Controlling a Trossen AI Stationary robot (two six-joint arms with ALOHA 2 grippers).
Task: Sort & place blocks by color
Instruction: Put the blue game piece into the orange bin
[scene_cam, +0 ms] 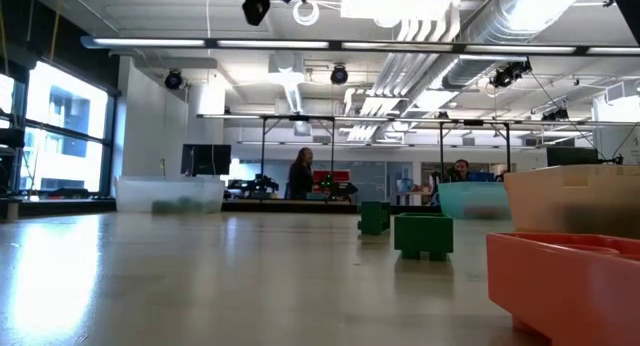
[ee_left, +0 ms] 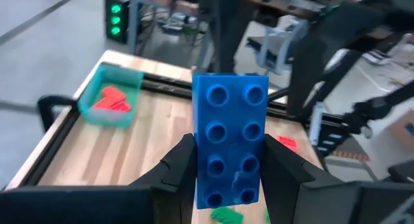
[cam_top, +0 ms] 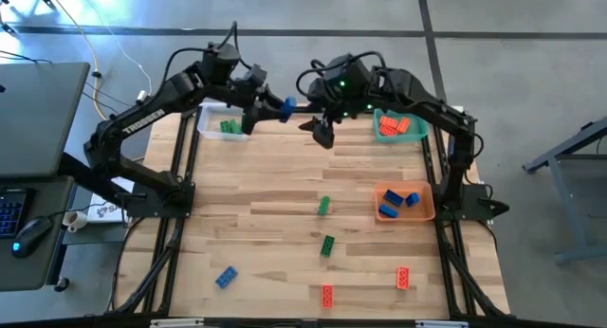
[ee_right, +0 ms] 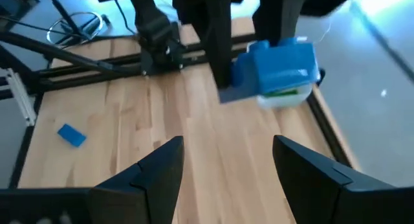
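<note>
My left gripper (cam_top: 273, 108) hangs high over the table's far edge, shut on a blue block (ee_left: 229, 136) with its studded face toward the wrist camera. My right gripper (cam_top: 322, 131) hovers open just to its right, with nothing between its fingers (ee_right: 162, 175). In the right wrist view the blue block (ee_right: 279, 67) shows ahead, above the clear tray (ee_right: 284, 98). Loose on the table lie two green blocks (cam_top: 323, 206) (cam_top: 327, 245), a blue block (cam_top: 225, 277) and two red blocks (cam_top: 327, 295) (cam_top: 402, 278). My left gripper pinches the blue block's two long sides (ee_left: 197, 179) between its two fingers (ee_left: 182, 164). The block stands crosswise to the fingers, at their tips. It is lifted well clear of the table.
A clear tray (cam_top: 211, 126) with green blocks stands at the far left. A teal tray (cam_top: 379, 116) with red blocks is at the far right. In front of it is an orange tray (cam_top: 429, 212) with blue blocks. People stand in the room beyond (scene_cam: 301, 174).
</note>
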